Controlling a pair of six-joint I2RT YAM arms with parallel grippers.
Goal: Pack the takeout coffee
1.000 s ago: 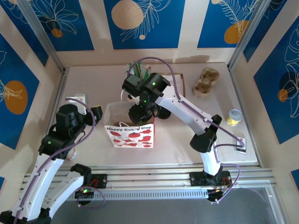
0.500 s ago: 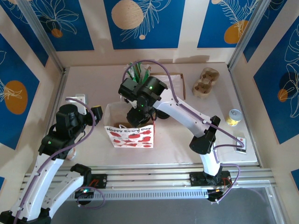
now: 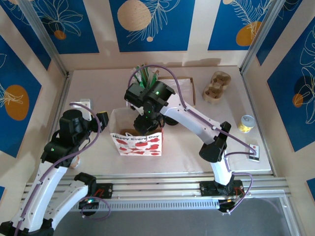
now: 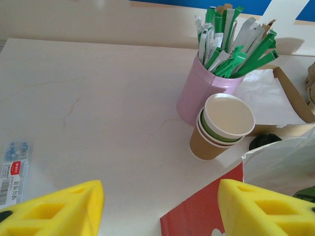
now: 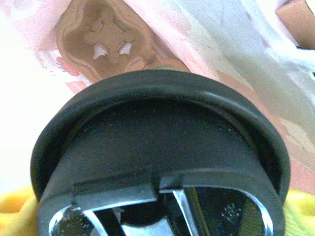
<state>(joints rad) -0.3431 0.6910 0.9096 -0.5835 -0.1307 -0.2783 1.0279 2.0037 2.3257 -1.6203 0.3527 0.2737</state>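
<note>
Takeout coffee (image 5: 157, 147): I see its round black lid from above, held in the mouth of the gift bag. The cup under the lid is hidden from me.
Right gripper (image 3: 147, 123): clamped on the coffee, with a yellow pad (image 5: 15, 211) at either side of the lid, low over the bag's opening.
Gift bag (image 3: 137, 142): white with red hearts, standing open at mid-table. On its floor below the coffee lies a tan pulp carrier (image 5: 106, 37), and the one socket I can see holds nothing.
Left gripper (image 4: 160, 194): jaws apart with nothing between them, hovering just beside the bag's left corner.
Loose black lid (image 4: 263, 141): on the table just behind the bag's rim, near the cup stack.
Cup stack (image 4: 224, 125): three nested paper cups, tan outermost, then green, then white. The top one is lidless and empty.
Pink holder (image 4: 202, 93): upright just beside the stack, crammed with green and white stick packets.
Second pulp carrier (image 3: 216, 87): back right of the table. I cannot tell what its sockets hold.
Yellow can (image 3: 246, 123): upright near the right edge, well apart from the bag.
</note>
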